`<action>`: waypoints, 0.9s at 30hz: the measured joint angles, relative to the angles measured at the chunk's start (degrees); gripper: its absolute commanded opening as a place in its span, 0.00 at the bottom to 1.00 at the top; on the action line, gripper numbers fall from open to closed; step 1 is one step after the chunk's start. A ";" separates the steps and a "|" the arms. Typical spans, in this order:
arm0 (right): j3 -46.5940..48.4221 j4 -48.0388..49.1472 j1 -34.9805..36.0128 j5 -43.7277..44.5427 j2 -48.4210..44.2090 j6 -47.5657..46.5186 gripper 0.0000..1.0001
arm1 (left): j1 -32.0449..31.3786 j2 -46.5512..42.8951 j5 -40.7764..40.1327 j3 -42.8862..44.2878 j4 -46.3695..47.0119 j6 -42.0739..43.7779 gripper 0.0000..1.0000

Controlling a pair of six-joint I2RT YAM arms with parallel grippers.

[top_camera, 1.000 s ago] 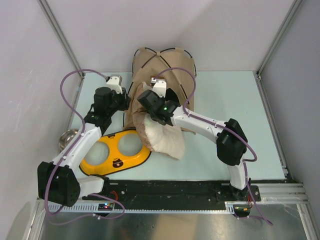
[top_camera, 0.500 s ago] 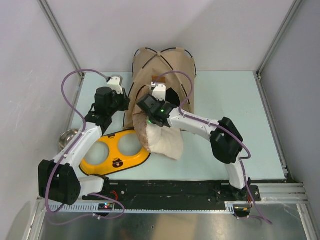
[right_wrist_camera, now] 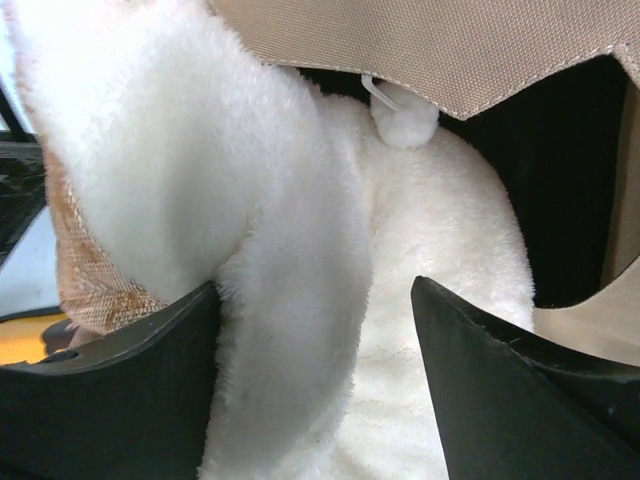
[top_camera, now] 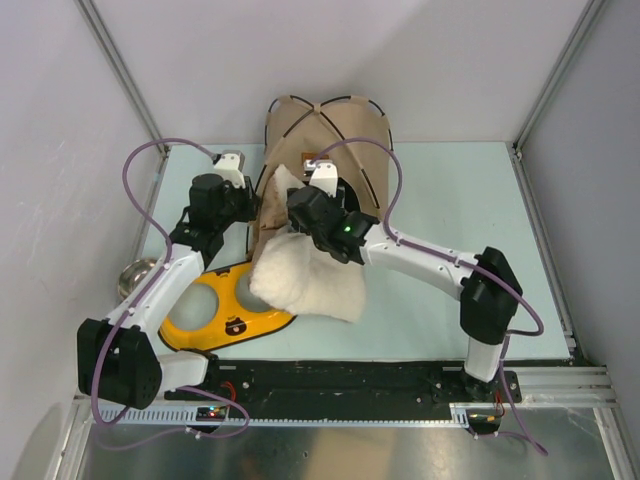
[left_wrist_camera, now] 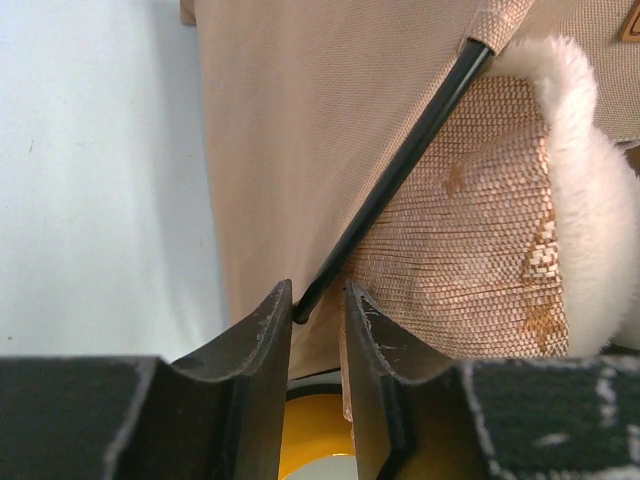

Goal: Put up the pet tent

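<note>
The tan pet tent stands at the back middle, its thin black poles arching over it. My left gripper is at the tent's left front edge. In the left wrist view the left gripper is shut narrowly on the tent's fabric, where a black pole ends. My right gripper is at the tent's opening. In the right wrist view the right gripper is open, with a fold of the cream fluffy pillow loose between its fingers. A white pom-pom dangles from the tent flap.
The cream pillow lies in front of the tent, partly over the yellow double-bowl feeder. A metal bowl sits by the left wall. The table is pale blue, with walls close on three sides.
My right gripper has opened and let go of the pillow, which has dropped left over the feeder. The right arm has shifted a little right and up. The left arm has barely moved.
</note>
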 measured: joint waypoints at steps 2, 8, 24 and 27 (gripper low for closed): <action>-0.28 -0.07 0.11 -1.09 -1.36 -0.48 0.83 | 0.00 0.00 0.28 0.00 0.00 -0.02 0.32; -2.64 -0.02 0.48 -5.75 -7.85 -1.09 0.94 | 0.02 0.48 0.90 0.22 0.04 -0.07 0.32; -1.33 11.78 -3.23 -21.75 -4.33 -6.10 0.80 | 0.31 1.33 2.36 0.70 0.09 -0.92 0.30; 3.80 10.84 -4.13 -21.18 1.79 -7.06 0.52 | 0.39 1.33 2.34 0.70 0.07 -0.94 0.30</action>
